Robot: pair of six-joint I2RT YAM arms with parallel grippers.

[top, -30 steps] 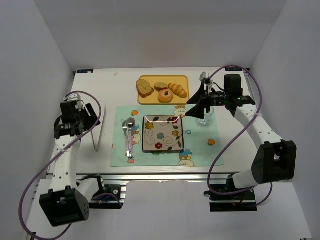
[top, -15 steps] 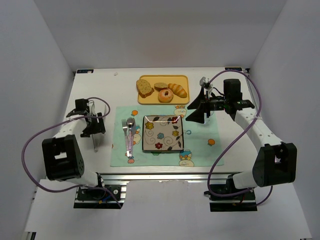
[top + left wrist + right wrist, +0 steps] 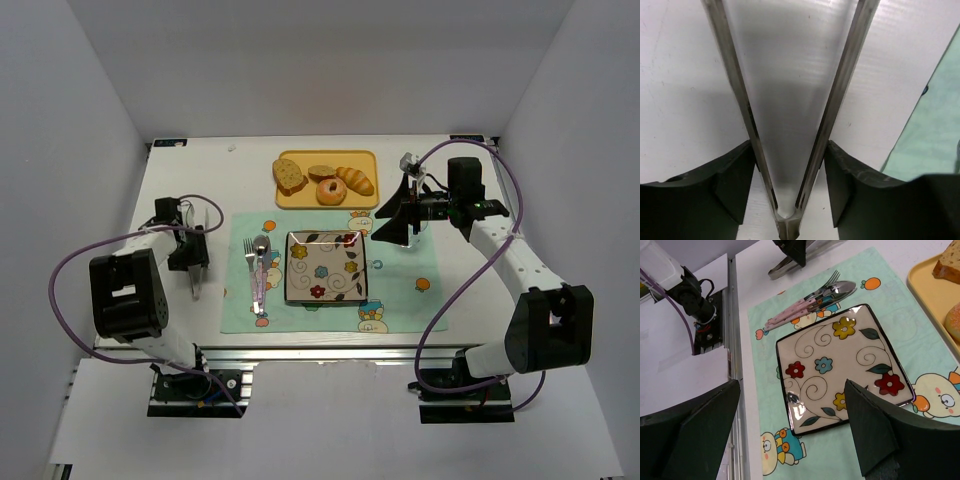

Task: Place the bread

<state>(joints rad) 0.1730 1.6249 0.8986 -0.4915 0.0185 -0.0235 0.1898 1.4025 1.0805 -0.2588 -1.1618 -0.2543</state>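
Larger bread slice, ahead of the wide-apart right gripper, looks light, stiff, crumbly, so pinch across crust edges; left gripper is closing on the tongs.

White table, plain white walls, soft even light

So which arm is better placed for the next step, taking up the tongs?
Left, probably: the left gripper straddles the tongs beside the mat, a finger outside each arm. The right gripper hangs open across the mat by the tray, holding nothing.
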